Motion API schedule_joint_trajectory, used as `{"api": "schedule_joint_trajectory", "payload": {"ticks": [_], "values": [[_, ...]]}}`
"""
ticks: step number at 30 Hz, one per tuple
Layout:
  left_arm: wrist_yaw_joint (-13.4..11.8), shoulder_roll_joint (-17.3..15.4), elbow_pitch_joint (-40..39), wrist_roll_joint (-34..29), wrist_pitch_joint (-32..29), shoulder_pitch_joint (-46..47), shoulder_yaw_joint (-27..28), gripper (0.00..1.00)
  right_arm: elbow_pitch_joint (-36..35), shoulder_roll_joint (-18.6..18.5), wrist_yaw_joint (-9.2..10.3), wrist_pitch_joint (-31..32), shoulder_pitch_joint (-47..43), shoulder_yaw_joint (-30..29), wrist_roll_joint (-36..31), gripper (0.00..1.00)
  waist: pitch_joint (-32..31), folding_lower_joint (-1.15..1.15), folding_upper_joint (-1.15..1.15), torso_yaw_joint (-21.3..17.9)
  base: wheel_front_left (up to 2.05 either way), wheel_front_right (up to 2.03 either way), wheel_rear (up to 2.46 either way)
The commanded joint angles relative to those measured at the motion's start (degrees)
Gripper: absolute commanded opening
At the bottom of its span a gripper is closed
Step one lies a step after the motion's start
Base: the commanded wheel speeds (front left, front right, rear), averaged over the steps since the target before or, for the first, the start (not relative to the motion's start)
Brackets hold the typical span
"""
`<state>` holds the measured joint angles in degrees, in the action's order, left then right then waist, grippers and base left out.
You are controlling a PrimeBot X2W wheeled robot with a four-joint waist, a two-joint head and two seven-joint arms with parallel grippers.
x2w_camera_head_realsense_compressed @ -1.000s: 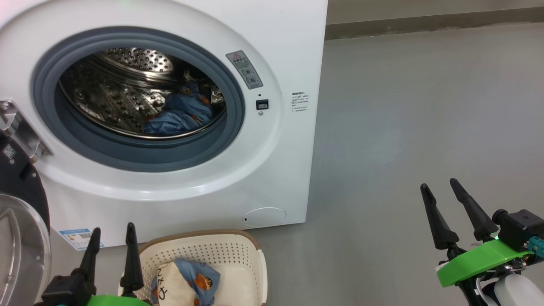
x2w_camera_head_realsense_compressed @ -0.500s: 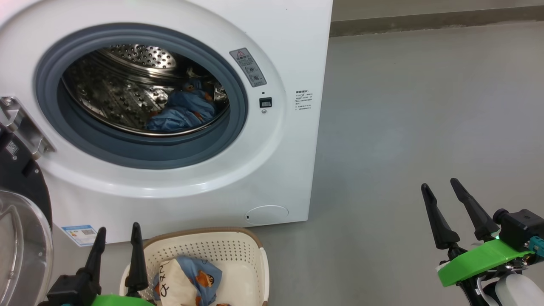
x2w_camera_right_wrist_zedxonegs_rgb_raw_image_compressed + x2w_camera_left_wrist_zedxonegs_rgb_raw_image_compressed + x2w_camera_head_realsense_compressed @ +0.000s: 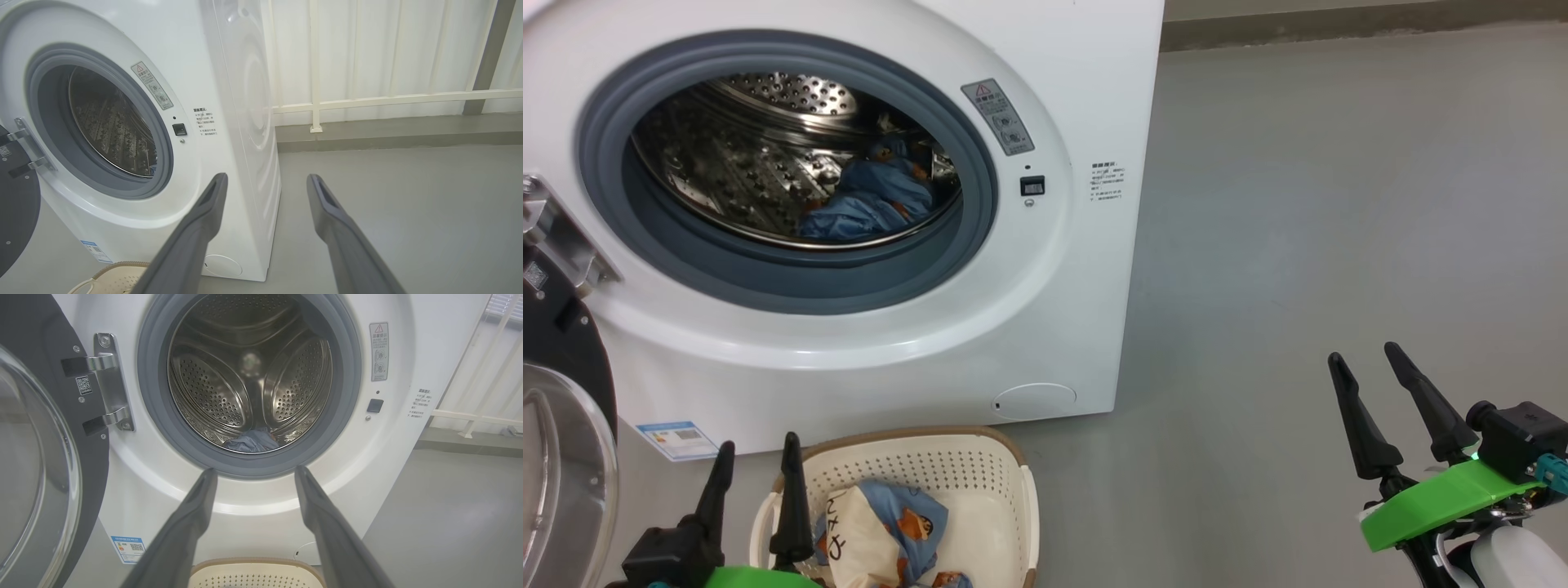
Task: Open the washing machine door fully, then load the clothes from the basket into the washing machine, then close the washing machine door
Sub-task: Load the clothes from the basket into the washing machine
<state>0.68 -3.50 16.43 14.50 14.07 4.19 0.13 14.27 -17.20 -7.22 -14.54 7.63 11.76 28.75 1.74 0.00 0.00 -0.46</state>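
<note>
The clothes (image 3: 882,531) in the basket (image 3: 947,472) appear in head view.

Dark tapered fingers (image 3: 1357,429), green wrist bracket (image 3: 1445,500) — black camera (image 3: 1515,439), teal plug (image 3: 1553,474)

washing machine door (image 3: 564,351) stands wide left | drum mouth (image 3: 784,163) unblocked | basket (image 3: 947,478) below it

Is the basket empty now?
No, bear-print clothes lie inside the basket in the head view.
</note>
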Motion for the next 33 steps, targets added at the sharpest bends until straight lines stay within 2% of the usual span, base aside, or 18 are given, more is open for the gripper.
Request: {"api": "schedule_joint_trajectory", "payload": {"ticks": [1, 8, 19, 33], "values": [[-0.4, -0.8, -0.8, 0.2, 0.1, 1.7, 1.5, 1.00, -1.5, -0.8, -0.26, -0.5, 1.4, 1.1, 0.3, 1.00, 0.3, 0.00, 0.00, 0.0, 0.00, 0.00, 0.00], [-0.9, -0.7, 0.8, 0.5, -0.3, 2.8, 0.7, 1.00, -1.9, -0.8, -0.26, -0.5, 2.4, 1.9, 0.8, 1.00, 2.6, 0.00, 0.00, 0.1, 0.00, 0.00, 0.00], [-1.1, -0.4, 7.7, 1.0, -1.0, 7.5, -0.9, 1.00, -3.0, -0.6, -0.26, -0.5, 5.1, 2.9, 1.7, 1.00, 9.4, 0.00, 0.00, 1.0, 0.00, 0.00, 0.00], [0.6, -0.2, 31.3, 2.1, -4.4, 23.7, -3.6, 1.00, -6.0, -1.5, -0.26, -0.5, 12.3, 4.1, 2.6, 1.00, 24.4, 0.00, 0.00, 1.3, 0.00, 0.00, 0.00]]}}
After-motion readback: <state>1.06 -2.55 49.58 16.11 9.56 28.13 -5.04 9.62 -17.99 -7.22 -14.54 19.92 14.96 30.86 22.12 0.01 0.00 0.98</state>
